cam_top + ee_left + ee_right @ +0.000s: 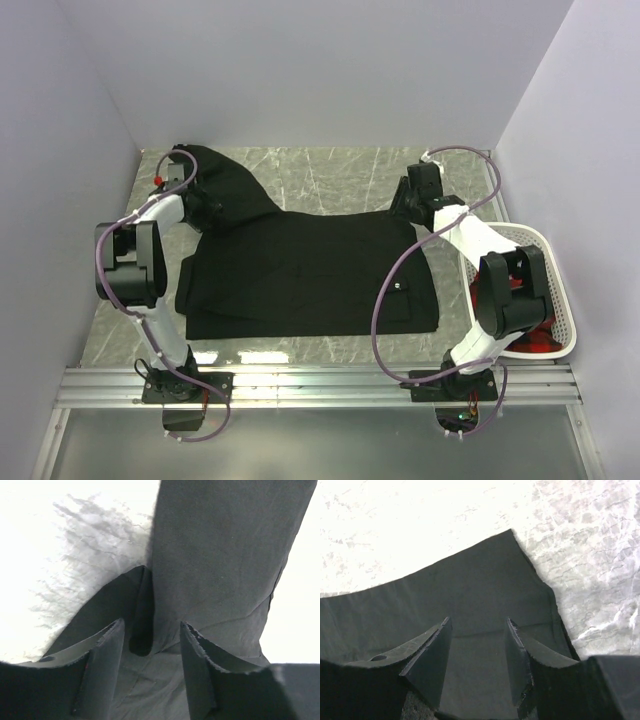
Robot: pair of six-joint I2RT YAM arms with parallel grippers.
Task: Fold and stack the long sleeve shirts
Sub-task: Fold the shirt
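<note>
here, black shirt flat, long axis left-right, 1 sleeve far-left

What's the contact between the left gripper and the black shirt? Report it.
Cannot tell. The left wrist view shows the left gripper open astride a fold of the black shirt, but neither contact nor a gap shows plainly.

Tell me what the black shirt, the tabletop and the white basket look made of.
Black shirt: matte woven cloth, with soft creases. Tabletop: grey marble-look slab with white veins; stone or laminate, unclear. White basket: likely moulded plastic, with latticed walls.
</note>
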